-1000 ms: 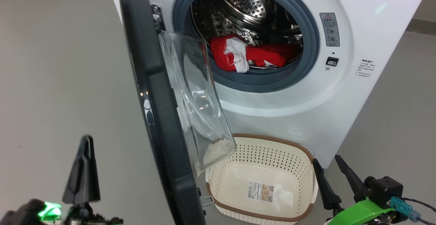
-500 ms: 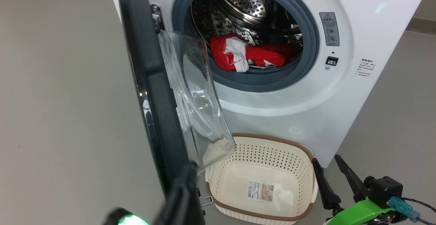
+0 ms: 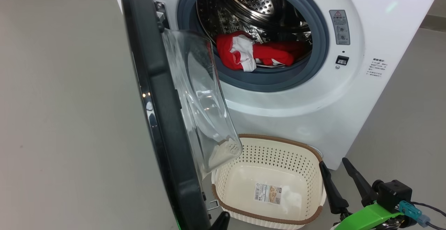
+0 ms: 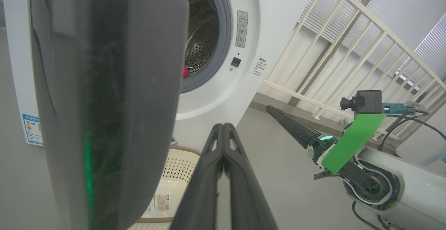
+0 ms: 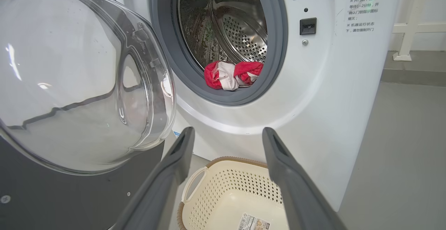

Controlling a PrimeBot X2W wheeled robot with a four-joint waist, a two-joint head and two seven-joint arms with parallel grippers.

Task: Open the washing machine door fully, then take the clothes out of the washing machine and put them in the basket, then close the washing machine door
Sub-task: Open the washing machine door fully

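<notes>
washing machine door (image 3: 153, 83) open; clothes (image 3: 268, 54) in drum (image 3: 258, 0); left fingers (image 4: 209, 174) pressed together; right fingers (image 5: 282, 163) wide, empty.

washing machine (image 3: 296, 111) 1 | washing machine door (image 3: 156, 94) 1 | basket (image 3: 275, 140) 1 | clothes (image 3: 271, 54) 1 bundle | jaws 2 pairs

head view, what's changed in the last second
The shut left end effector swept rightward from the lower left, past the lower edge of the large round glossy black door; its tip now pokes up right of it. Nothing taken or released. Unchanged: bright red-and-white clothes in the drum, cream perforated plastic basket empty, right end effector open.
</notes>
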